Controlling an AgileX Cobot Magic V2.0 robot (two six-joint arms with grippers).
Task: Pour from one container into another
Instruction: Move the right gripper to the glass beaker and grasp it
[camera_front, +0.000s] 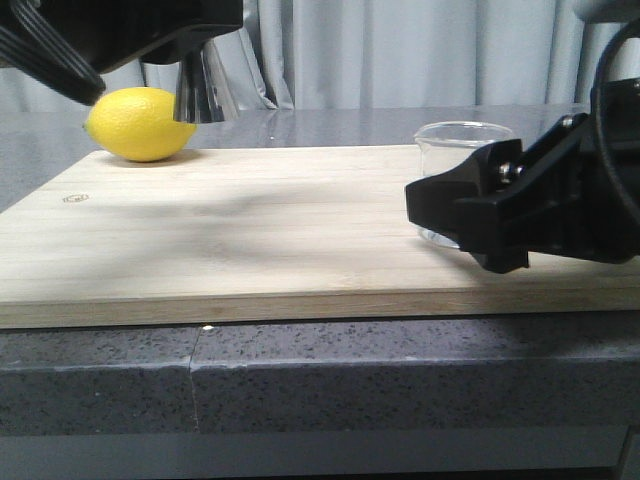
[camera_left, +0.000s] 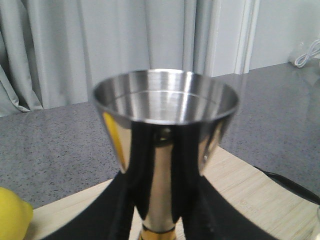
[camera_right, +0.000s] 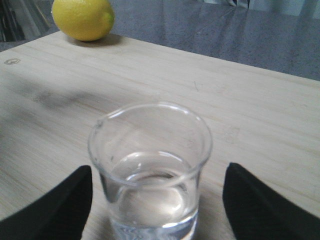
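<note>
While the wooden board (camera_front: 250, 230) on the worktop carries one lemon (camera_front: 140, 123), my left gripper (camera_left: 160, 200) holds the single jigger (camera_left: 165, 107) aloft, jaws clamped on its waist. My right gripper (camera_right: 157, 200) straddles the one beaker (camera_right: 150, 165), jaws apart. I judge the grasp comes next: close, lift, then pour.
</note>
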